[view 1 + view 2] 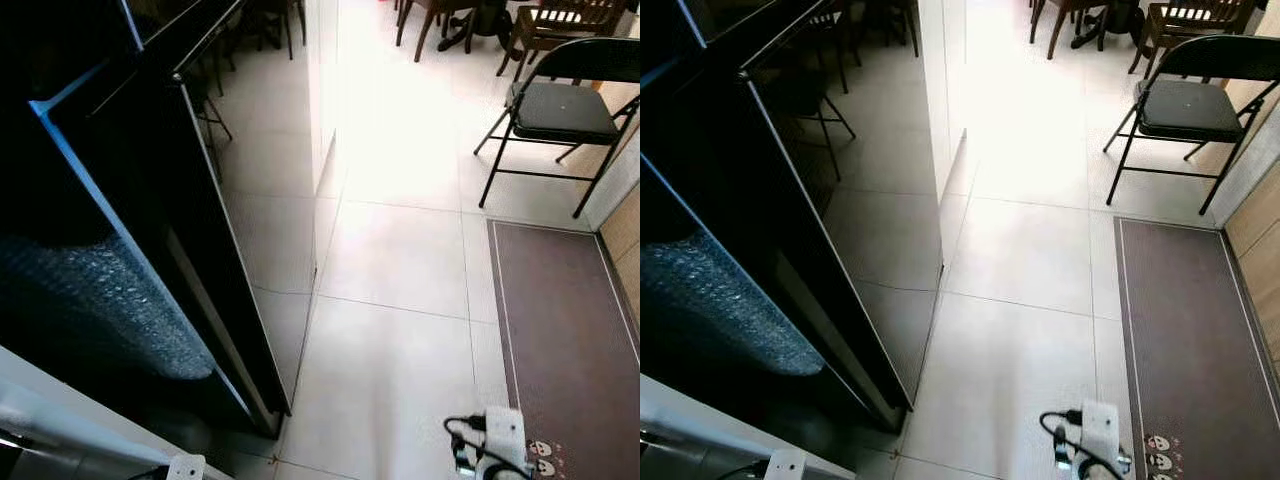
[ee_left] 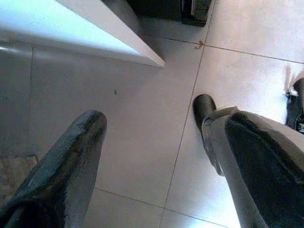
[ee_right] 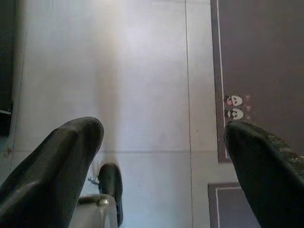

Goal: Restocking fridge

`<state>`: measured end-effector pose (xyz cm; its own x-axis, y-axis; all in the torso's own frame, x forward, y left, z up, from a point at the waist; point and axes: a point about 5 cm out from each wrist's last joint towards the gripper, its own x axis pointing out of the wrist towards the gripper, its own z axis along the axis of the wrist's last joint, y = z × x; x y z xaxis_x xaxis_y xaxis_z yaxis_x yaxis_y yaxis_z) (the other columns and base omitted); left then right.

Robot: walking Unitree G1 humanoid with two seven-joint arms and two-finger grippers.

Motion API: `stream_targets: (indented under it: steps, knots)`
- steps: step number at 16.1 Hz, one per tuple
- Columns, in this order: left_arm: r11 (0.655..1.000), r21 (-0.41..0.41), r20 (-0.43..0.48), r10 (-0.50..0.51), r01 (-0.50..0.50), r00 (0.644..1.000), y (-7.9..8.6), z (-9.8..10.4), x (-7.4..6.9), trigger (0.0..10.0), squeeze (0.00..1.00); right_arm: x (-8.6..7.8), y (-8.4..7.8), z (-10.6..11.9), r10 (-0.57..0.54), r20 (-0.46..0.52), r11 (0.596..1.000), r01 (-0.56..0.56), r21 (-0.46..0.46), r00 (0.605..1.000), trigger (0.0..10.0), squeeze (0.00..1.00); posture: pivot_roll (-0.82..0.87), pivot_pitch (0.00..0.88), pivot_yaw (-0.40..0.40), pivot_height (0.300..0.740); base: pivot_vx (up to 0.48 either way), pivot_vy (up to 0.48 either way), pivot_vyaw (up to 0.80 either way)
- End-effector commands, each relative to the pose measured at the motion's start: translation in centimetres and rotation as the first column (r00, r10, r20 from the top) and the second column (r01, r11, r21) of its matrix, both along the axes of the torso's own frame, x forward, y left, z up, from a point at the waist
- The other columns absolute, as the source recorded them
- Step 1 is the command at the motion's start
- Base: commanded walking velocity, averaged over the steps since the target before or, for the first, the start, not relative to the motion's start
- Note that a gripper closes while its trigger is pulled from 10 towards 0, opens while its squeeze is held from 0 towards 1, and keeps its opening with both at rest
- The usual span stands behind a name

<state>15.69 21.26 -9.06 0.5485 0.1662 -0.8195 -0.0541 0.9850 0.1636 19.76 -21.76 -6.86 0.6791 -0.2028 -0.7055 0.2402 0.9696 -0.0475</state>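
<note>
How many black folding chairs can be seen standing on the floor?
1. The black folding chair stands at the far right on the white tiles, beyond the brown mat. Others may be hidden outside the view.

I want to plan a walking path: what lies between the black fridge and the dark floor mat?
Bare white floor tiles lie between the black fridge and the dark floor mat, as the left eye view shows.

Left pincer (image 2: 161,156) long black scuffed fingers, right pincer (image 3: 164,161) alike, rounded tips
</note>
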Motion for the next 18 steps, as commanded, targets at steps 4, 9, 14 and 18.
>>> stream_targets:
  steps: [4, 9, 14, 18]
  knots:
    - [1.000, -0.005, -0.012, -0.003, 0.003, 1.000, 0.1, -0.2, -0.4, 10.0, 0.00, -0.1, 0.0, -0.1, 0.013, -0.007, 1.000, -0.013, 0.016, 1.000, 10.0, 0.00, -0.08, 0.116, 0.030, 0.740, 0.000, 0.000, 0.00]
    - [1.000, -0.006, -0.012, -0.013, 0.013, 1.000, 0.0, -0.2, -0.4, 10.0, 0.00, -1.3, 0.9, -0.9, 0.025, -0.048, 0.998, -0.022, 0.051, 0.999, 10.0, 0.00, -0.08, 0.118, 0.033, 0.740, 0.000, -0.151, 0.00]
    - [1.000, -0.009, -0.013, -0.016, 0.016, 1.000, -0.1, -0.2, -0.5, 10.0, 0.00, -1.9, 1.2, -1.3, 0.037, -0.080, 0.998, -0.032, 0.063, 0.996, 10.0, 0.00, -0.08, 0.118, 0.032, 0.740, 0.000, -0.290, 0.00]
    - [1.000, -0.011, -0.013, -0.016, 0.016, 1.000, -0.1, -0.2, -0.4, 10.0, 0.00, -2.3, 1.1, -1.5, 0.040, -0.100, 0.997, -0.033, 0.067, 0.994, 10.0, 0.00, -0.08, 0.117, 0.032, 0.740, 0.000, -0.297, 0.00]
